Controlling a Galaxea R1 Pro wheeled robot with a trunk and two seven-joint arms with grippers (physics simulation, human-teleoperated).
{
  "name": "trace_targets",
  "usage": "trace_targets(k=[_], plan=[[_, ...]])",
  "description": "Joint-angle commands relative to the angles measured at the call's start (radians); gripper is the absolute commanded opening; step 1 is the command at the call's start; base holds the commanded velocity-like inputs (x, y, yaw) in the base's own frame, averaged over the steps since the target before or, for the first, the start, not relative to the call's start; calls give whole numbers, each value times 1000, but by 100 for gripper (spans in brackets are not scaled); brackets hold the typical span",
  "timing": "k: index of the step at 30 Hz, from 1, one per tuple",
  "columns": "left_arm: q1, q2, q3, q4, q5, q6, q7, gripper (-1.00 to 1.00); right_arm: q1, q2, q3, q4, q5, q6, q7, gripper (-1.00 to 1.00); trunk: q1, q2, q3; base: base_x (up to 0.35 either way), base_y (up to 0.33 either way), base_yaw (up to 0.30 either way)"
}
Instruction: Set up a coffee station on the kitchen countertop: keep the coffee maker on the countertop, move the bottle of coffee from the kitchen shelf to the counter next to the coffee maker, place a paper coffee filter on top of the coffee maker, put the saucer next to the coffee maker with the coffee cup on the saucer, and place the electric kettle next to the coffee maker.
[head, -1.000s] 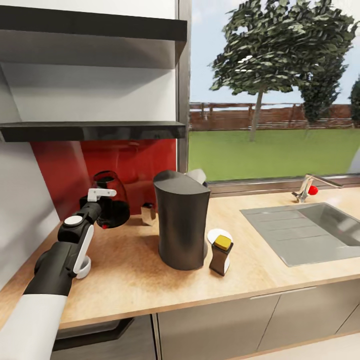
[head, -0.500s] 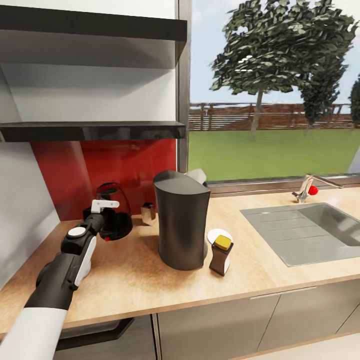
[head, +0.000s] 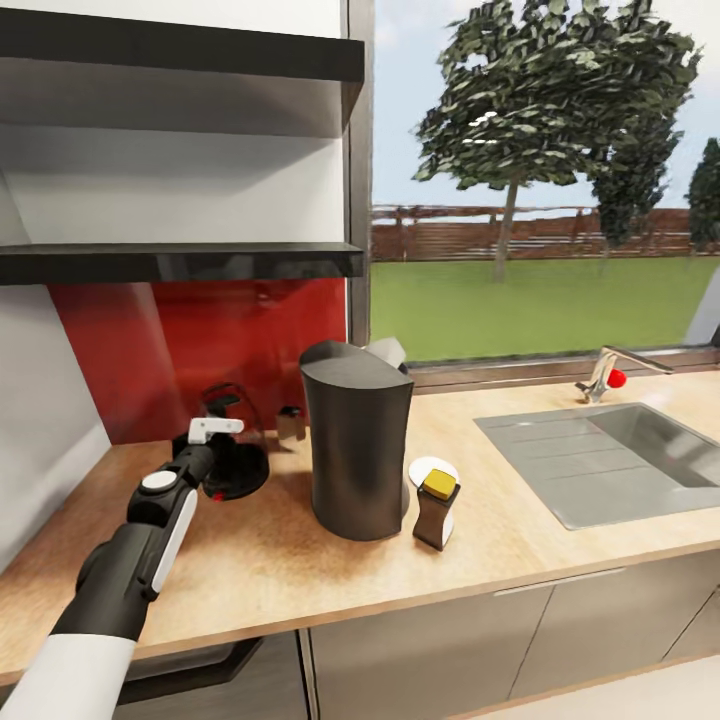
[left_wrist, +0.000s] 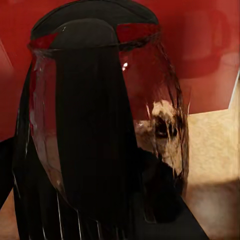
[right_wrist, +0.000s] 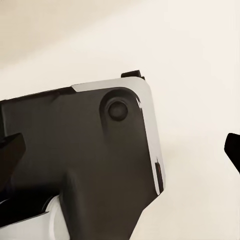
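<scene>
The tall dark coffee maker (head: 355, 445) stands mid-counter. Left of it, by the red backsplash, the glass and black electric kettle (head: 238, 462) rests low on the countertop (head: 250, 560). My left gripper (head: 216, 436) is at its handle and appears shut on it, its fingers hidden. The left wrist view has the kettle (left_wrist: 100, 125) very close. The bottle of coffee (head: 437, 510) with a yellow cap stands right of the coffee maker, beside the white saucer (head: 428, 467). A pale object (head: 388, 352) peeks from behind the coffee maker. In the right wrist view, one dark fingertip (right_wrist: 233, 150) shows at each side edge.
A small metallic item (head: 290, 425) sits by the backsplash between the kettle and the coffee maker. The steel sink (head: 610, 455) and faucet (head: 605, 372) lie to the right. Dark shelves (head: 180, 262) hang above the counter's left part. My own dark body part (right_wrist: 75, 165) shows over pale floor.
My left arm has carried the kettle down and slightly toward the coffee maker, from raised to low on the countertop. The head camera shifted slightly.
</scene>
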Motion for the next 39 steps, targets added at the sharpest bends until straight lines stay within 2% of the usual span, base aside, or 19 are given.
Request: trace_targets(k=[1,4,10,22,25,30,39], plan=[[-1,0,-1,4,-4,5,3,-100,-1,0,-6,1,-2,-2,5,100,0,-2,-1,0,0,-20],[0,-1,-1,30,-4,2,2,-100,-1,0,-6,1,-2,-2,6,100,0,-2,-1,0,0,-4],[1,-1,-1,112,-4,-108,4,-100,-1,0,-6,1,-2,-2,7,100,0,-2,-1,0,0,-122],[3,-2,-1,143,-4,-119,4,-100,-1,0,-6,1,-2,-2,6,100,0,-2,-1,0,0,-8],[6,-13,-3,176,-4,-123,3,-100,-1,0,-6,1,-2,-2,6,100,0,-2,-1,0,0,0],[15,-32,-5,220,-4,-222,1,-100,-1,0,-6,1,-2,-2,6,100,0,-2,-1,0,0,0],[21,-37,-25,227,-4,-238,-4,-100,-1,1,-6,1,-2,-2,5,100,0,-2,-1,0,0,0]])
